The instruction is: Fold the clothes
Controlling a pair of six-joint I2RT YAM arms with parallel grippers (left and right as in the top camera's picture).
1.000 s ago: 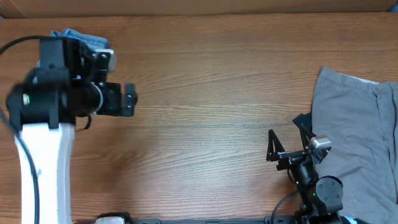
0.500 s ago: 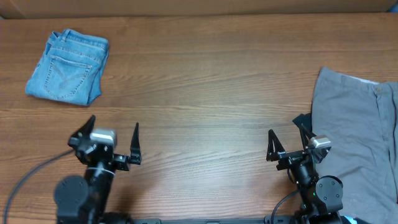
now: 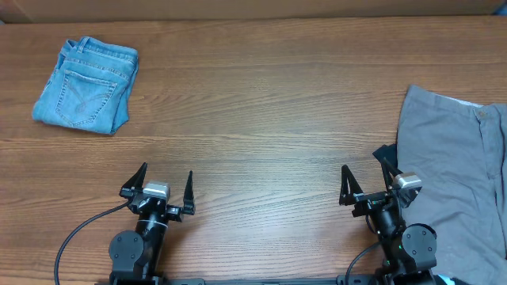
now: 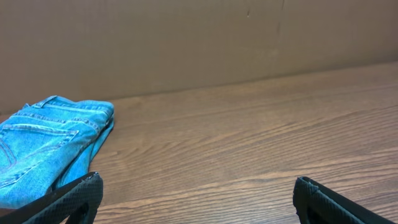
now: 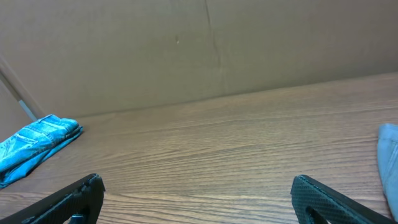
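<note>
Lying folded at the far left of the wooden table [image 3: 269,95]: light-blue jeans [image 3: 85,85], showing one stitched back pocket upward. Grey trousers [image 3: 455,170] are spreading flat at the right edge, running out of view. Left gripper [image 3: 165,178] is sitting at the near edge, jaws gaping wide, holding nothing, well apart from the jeans. Right gripper [image 3: 364,176] is sitting near right, likewise gaping and empty, just beside the trousers; whether they touch cannot be told.

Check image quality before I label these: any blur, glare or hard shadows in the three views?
Overhead: sharp, evenly lit, no glare on the table. Left wrist: jeans crisp, soft shadow beneath. Right wrist: clear, no motion blur.
</note>
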